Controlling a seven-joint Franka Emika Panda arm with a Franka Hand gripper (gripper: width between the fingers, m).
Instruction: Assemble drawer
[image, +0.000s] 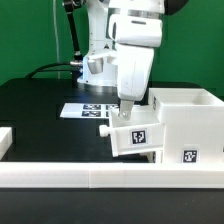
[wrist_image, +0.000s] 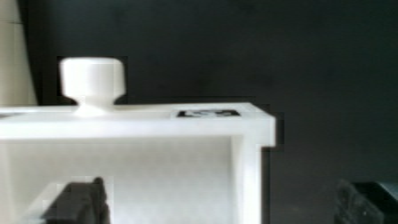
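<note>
White drawer box (image: 140, 128) under gripper (image: 126, 104), black table (image: 40, 110) alongside

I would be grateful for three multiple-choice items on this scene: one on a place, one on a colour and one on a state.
1. Where does the marker board lie?
A. Flat on the table, beyond the small box
B. On top of the small box
C. Hanging over the table's edge

2. What colour is the knob?
A. Red
B. Black
C. White

3. How do the fingers stand?
A. Shut on the knob
B. Wide apart
C. Closed together with no gap

Answers:
1. A, as the exterior view shows the board flat on the black table, behind the box.
2. C, as the wrist view shows a white knob against the dark table.
3. B, as the wrist view shows one finger at each side, far apart, with the knob well clear of them.
</note>
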